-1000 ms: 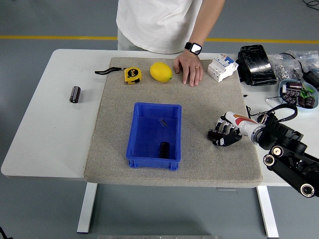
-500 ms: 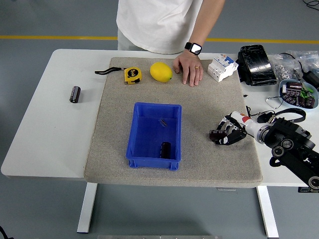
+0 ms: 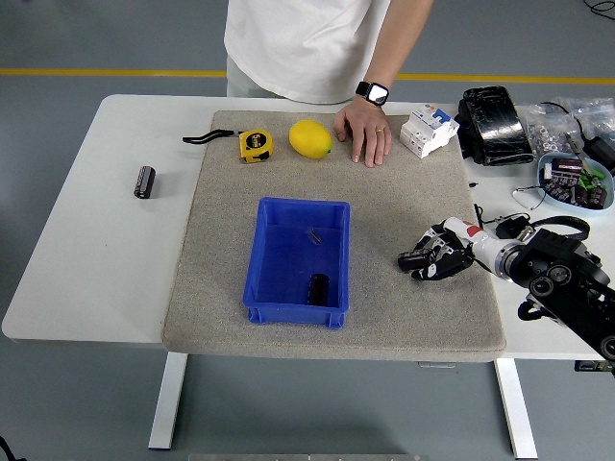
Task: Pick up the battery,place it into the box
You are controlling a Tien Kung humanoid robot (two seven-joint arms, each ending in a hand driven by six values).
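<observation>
Broadly, the white bench (image 3: 86, 259) carried a grey felt mat (image 3: 404, 322) that covered most of its middle. At the far side stood a person in a white shirt (image 3: 307, 43), one hand (image 3: 363, 130) resting flat on the mat's far edge, a watch (image 3: 373, 93) on that wrist. A blue box (image 3: 296, 259) sat near the centre of the mat, and a dark cylindrical battery (image 3: 317, 288) lay inside it toward the near wall. The right robot hand (image 3: 434, 259) hovered over the mat to the right of the box, apart from it, its fingers curled loosely inward and holding a small dark cylinder. A black case (image 3: 493, 125) lay at the bench's far right, with a bowl of small parts (image 3: 574, 181) just beside it on the right and loose cables near that. A white circuit breaker (image 3: 428, 130) stood at the mat's far right corner, close to the person's hand. A yellow lemon (image 3: 310, 138) lay on the mat just left of that hand, and a yellow tape measure (image 3: 255, 145) lay left of the lemon, its black strap trailing off leftward. A second battery (image 3: 144, 181) lay alone on the bare bench, well left of the mat
</observation>
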